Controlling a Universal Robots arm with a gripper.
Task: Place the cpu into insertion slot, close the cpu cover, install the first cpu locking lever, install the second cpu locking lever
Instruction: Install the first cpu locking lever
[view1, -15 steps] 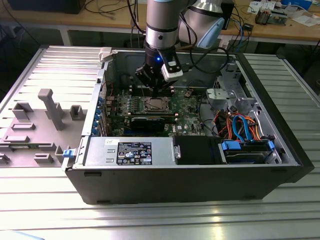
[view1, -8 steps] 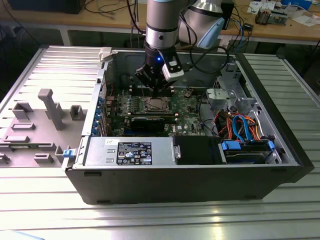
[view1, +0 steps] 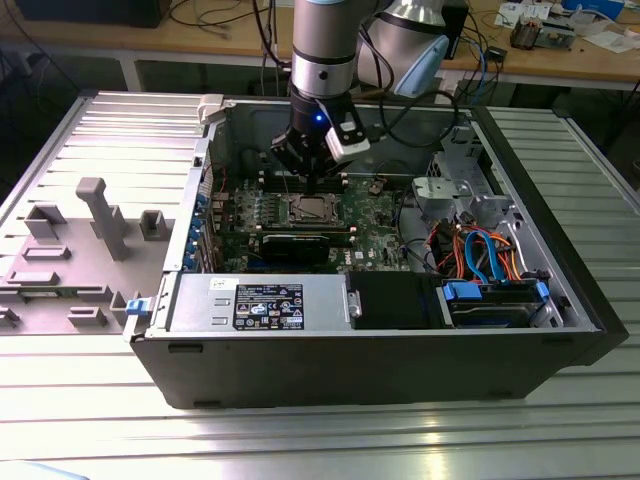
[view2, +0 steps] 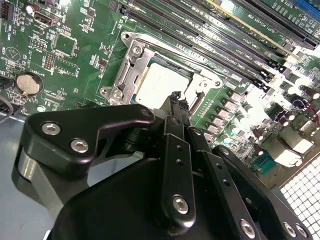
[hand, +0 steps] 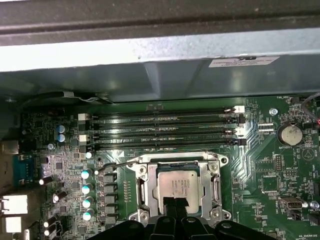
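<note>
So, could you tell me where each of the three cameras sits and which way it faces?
Exterior view: off the arm, looking down into the open computer case; arm and gripper over the motherboard.
First wrist view: on the wrist, facing the insertion slot with the cpu seated; gripper at the frame's edge.
Second wrist view: on the wrist, looking along the gripper at the cpu.
Both wrist views share cpu, slot and memory slots.

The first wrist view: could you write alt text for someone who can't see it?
A small square silvery-grey cpu sits in the insertion slot on a green circuit board, framed by the silvery metal cpu cover. The black gripper hangs just above the chip's near edge, fingers together. Long black memory slots run beyond the socket.
</note>
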